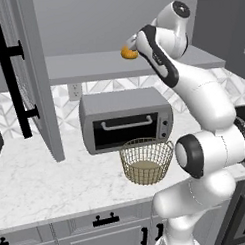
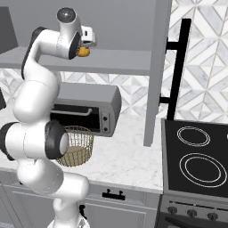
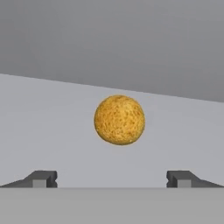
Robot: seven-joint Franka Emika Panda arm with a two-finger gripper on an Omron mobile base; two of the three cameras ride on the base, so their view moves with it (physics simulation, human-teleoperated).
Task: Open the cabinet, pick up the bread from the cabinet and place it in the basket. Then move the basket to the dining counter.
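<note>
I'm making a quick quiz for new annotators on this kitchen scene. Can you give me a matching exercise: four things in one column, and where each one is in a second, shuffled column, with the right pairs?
Things:
1. bread
2. basket
3. toaster oven
4. gripper

Places:
A. on the marble counter, just in front of the toaster oven
B. at the back of the counter, below the cabinet shelf
C. on the open cabinet's shelf
D. open, in front of the bread, not touching it

Pairs: 1-C, 2-A, 3-B, 4-D
</note>
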